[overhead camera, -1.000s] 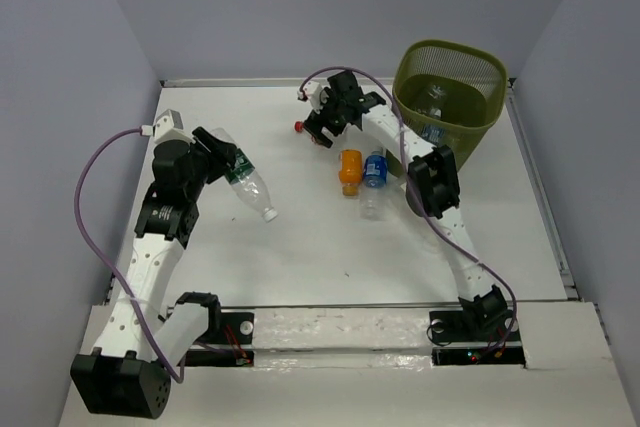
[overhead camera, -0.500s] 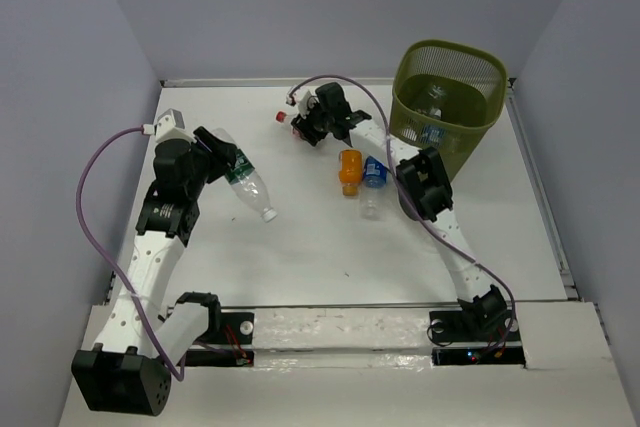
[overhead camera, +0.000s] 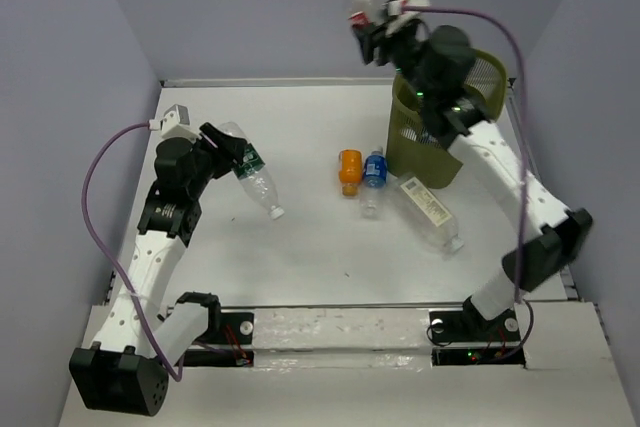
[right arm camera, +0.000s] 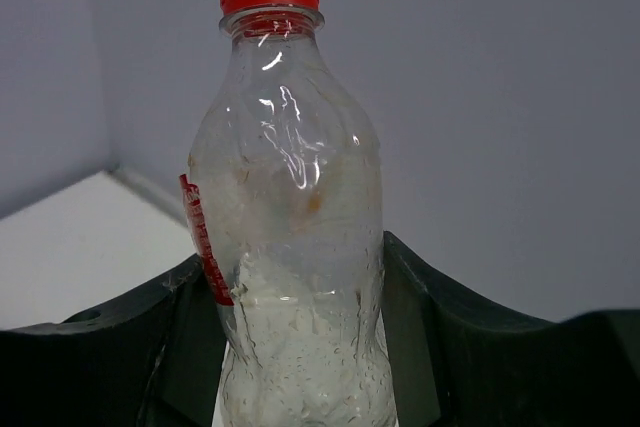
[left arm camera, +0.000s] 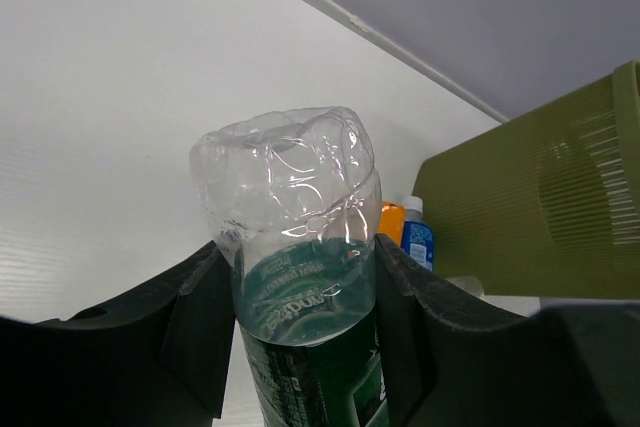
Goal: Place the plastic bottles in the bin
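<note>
Upper centre, right gripper (overhead camera: 375, 35) clamps a red-capped bottle (overhead camera: 355, 2) near the bin (overhead camera: 425, 147); middle left, left gripper (overhead camera: 228, 150) grips a green-labelled bottle (overhead camera: 255, 175).

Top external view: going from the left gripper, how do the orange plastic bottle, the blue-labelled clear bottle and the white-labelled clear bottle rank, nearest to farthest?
1. Orange plastic bottle, mid-table, nearest the left gripper.
2. Blue-labelled clear bottle, just right of the orange one.
3. White-labelled clear bottle, lying farther right, near the olive-green mesh bin.

You see the whole table (overhead camera: 310, 247) from above and behind; each wrist camera faces outward, close up; the left shares the bin (left arm camera: 520, 207).
</note>
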